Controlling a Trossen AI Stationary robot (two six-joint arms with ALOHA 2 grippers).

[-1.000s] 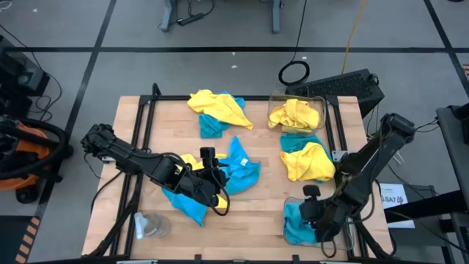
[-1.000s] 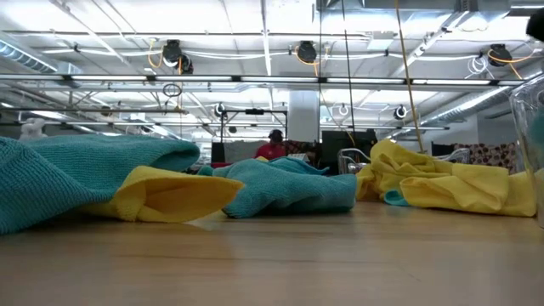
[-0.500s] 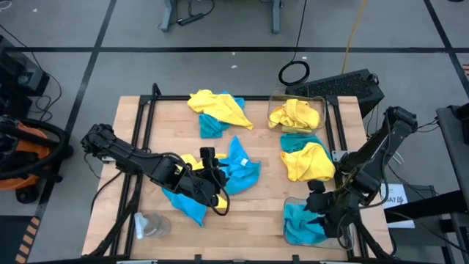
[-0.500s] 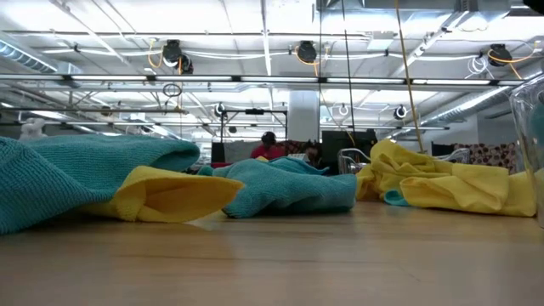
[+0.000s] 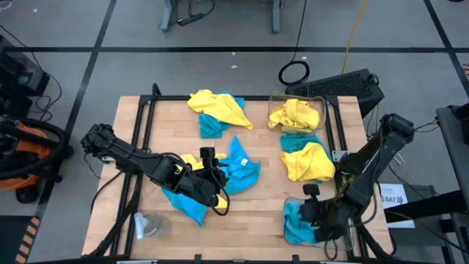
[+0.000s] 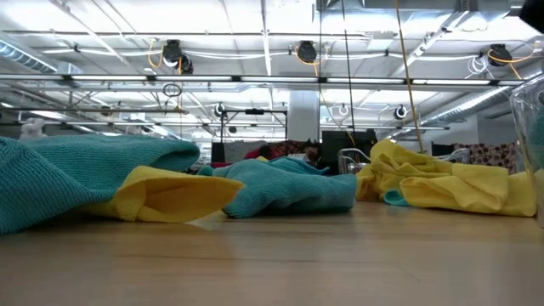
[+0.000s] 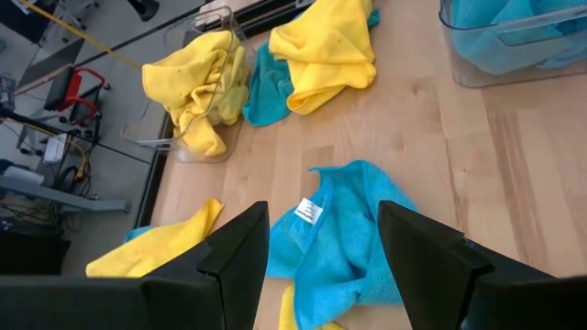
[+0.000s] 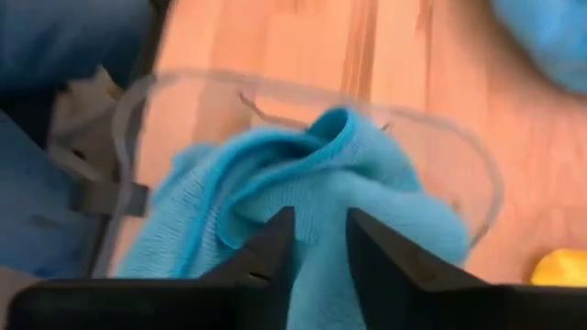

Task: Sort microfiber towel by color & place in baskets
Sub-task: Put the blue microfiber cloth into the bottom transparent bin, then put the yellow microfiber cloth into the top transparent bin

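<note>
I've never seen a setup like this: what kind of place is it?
Probably a robotics lab or workshop in a big industrial hall: a wooden table with two robot arms over it, cables hanging from the ceiling rails, and desks with screens behind.

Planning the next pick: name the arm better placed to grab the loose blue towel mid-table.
Probably left. The left gripper hovers open right at that blue towel, while the right gripper is over the blue-filled basket near the table's front right.
</note>
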